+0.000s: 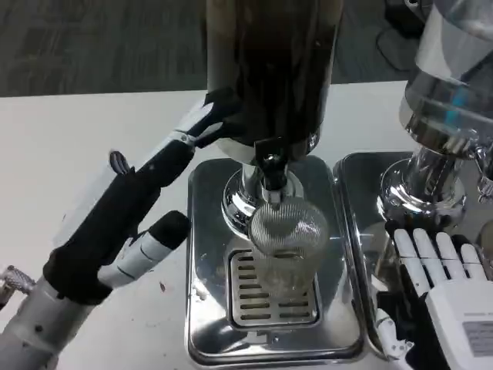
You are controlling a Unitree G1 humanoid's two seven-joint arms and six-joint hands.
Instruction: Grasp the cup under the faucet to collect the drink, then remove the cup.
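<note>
Head view | step: filling, cup (285, 250) under faucet (269, 166) on drip tray (208, 308) | left hand (146, 200) reaching dispenser, grip unclear | right hand (439, 270) released, beside cup | next: work faucet

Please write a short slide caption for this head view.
Left hand reaches toward dispenser; ribbed glass cup under faucet.

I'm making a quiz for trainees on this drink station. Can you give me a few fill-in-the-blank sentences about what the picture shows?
1. The clear ribbed glass cup stands on the slotted drip ____ of the steel tray.
2. The cup sits directly under the dark drink dispenser's ____.
3. The left hand reaches toward the dispenser, holding ____.
4. The right hand rests on the neighbouring tray with its fingers ____.

Missing words: grate; faucet; nothing; straight
</note>
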